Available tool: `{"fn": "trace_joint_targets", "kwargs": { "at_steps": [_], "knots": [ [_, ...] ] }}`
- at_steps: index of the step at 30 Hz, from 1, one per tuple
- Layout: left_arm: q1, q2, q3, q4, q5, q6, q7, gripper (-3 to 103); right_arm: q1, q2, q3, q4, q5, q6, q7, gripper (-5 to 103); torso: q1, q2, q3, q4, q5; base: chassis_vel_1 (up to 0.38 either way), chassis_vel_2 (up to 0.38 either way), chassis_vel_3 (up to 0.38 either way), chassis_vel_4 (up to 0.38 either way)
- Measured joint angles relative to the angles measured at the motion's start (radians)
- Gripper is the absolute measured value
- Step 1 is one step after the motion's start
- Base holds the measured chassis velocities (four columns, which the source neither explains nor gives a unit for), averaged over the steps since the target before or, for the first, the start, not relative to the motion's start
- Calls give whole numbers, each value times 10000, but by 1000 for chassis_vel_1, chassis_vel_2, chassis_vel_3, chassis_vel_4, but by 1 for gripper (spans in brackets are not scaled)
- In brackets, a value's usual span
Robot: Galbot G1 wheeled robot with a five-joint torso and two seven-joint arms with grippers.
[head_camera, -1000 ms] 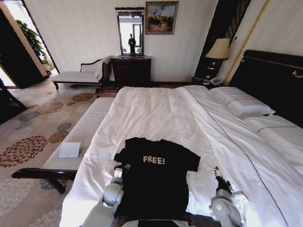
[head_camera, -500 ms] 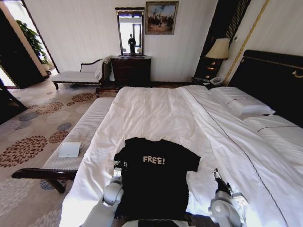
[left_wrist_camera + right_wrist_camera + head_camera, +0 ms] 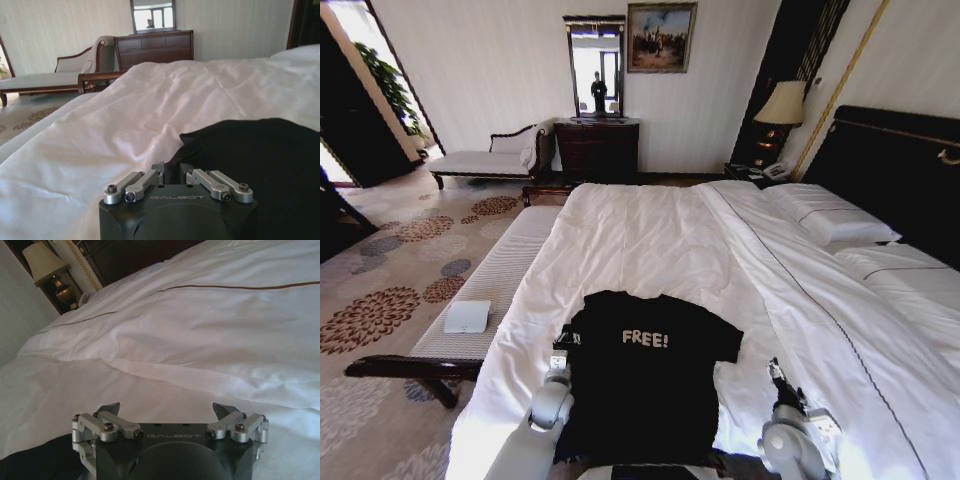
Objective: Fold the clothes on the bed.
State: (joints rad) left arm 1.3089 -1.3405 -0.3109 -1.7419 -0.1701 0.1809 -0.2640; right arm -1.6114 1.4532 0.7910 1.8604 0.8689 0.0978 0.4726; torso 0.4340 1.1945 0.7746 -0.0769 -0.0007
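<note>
Your left gripper (image 3: 561, 345) sits low, fingers pinched on the shirt's (image 3: 650, 375) left sleeve, shirt flat on the bed (image 3: 650, 240). Your right gripper (image 3: 170, 412) hovers beside it, fingers apart.

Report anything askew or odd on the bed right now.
Nothing stands out. The black T-shirt lies flat and face up on the white duvet. The left gripper sits at its left sleeve, the right gripper on bare duvet beside it.

Change noted: my left gripper (image 3: 561, 340) has shifted outward and forward along the T-shirt (image 3: 650, 375) to its left sleeve edge; my right gripper (image 3: 775, 368) barely crept forward.
</note>
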Motion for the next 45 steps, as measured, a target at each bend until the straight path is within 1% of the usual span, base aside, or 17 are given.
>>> {"fn": "trace_joint_targets", "kwargs": {
  "at_steps": [7, 8, 10, 12, 15, 16, 17, 21, 24, 30, 31, 35, 37, 38, 42, 43, 45],
  "knots": [
    [-401, -87, -311, 490, -652, -156, -50, 17, -4, 23, 1, 0, -8, 5, -1, 100, 0, 0, 0, 1, 0, 0, 0, 0, 0],
    [-490, -104, -367, 620, -731, -193, -75, 19, -3, 25, 1, 0, -7, 5, -2, 100, 0, 0, 0, 0, -1, 0, 0, 0, 0],
    [-622, -145, -479, 870, -833, -267, -96, 18, -1, 31, -6, -17, -14, 7, -2, 100, 0, 0, 1, 0, -1, 0, 0, 0, 0],
    [-748, -202, -633, 1098, -1021, -335, -123, 11, 24, 37, -29, -44, -26, 7, -2, 100, 0, 0, 1, 0, -1, 0, 0, 0, 0],
    [-800, -227, -743, 1197, -1212, -349, -135, 8, 46, 37, -46, -68, -34, 7, -2, 100, 0, 0, 1, 0, -1, 0, 0, 0, 0],
    [-843, -234, -849, 1267, -1442, -356, -156, 3, 62, 36, -57, -92, -36, 8, -2, 100, 0, 0, 0, 0, 0, 0, 0, 0, 0],
    [-871, -236, -913, 1301, -1600, -357, -165, 1, 73, 34, -61, -109, -36, 8, -2, 100, 0, -1, 0, 0, -1, 0, 0, 0, 0],
    [-959, -249, -1085, 1392, -1968, -362, -183, 0, 84, 30, -65, -165, -41, 12, -3, 100, 0, 0, 0, 0, 0, 0, 0, 0, 0],
    [-1038, -260, -1195, 1465, -2223, -362, -215, 0, 85, 30, -67, -186, -42, 16, -5, 100, 0, 0, 0, 0, -1, 0, 0, 0, 0],
    [-1290, -244, -1518, 1698, -3068, -320, -372, 0, 86, 31, -71, -227, -44, 25, -9, 100, 0, 0, 0, -1, -1, 0, 0, 0, 0],
    [-1290, -244, -1518, 1698, -3068, -320, -372, 0, 86, 31, -71, -227, -44, 25, -9, 100, 0, 0, 0, -1, -1, 0, 0, 0, 0],
    [-1464, -235, -1719, 1948, -3884, -293, -611, 0, 92, 61, -94, -271, -82, 32, -17, 100, 0, 0, 1, -1, -1, 0, 0, 0, 0],
    [-1477, -247, -1732, 1969, -3959, -293, -642, 0, 92, 66, -98, -278, -91, 34, -19, 100, 0, 0, 0, -1, -1, 0, 0, 0, 0],
    [-1528, -300, -1783, 2044, -4261, -297, -743, 0, 92, 83, -112, -296, -122, 39, -22, 100, 0, 0, 0, -1, -2, 0, 0, 0, 0],
    [-1587, -372, -1873, 2179, -4844, -341, -911, 0, 85, 106, -132, -308, -157, 42, -24, 100, 0, -1, 0, -2, -2, 0, 0, 0, 0],
    [-1605, -392, -1915, 2209, -5106, -363, -973, -3, 82, 112, -136, -308, -165, 44, -24, 100, 0, -1, 0, -1, -1, 0, 0, 0, 0],
    [-1667, -439, -2054, 2273, -5690, -500, -1132, 7, 75, 116, -139, -308, -172, 45, -25, 100, 0, -1, 0, 4, 2, 0, 0, 0, 0]
  ]
}}
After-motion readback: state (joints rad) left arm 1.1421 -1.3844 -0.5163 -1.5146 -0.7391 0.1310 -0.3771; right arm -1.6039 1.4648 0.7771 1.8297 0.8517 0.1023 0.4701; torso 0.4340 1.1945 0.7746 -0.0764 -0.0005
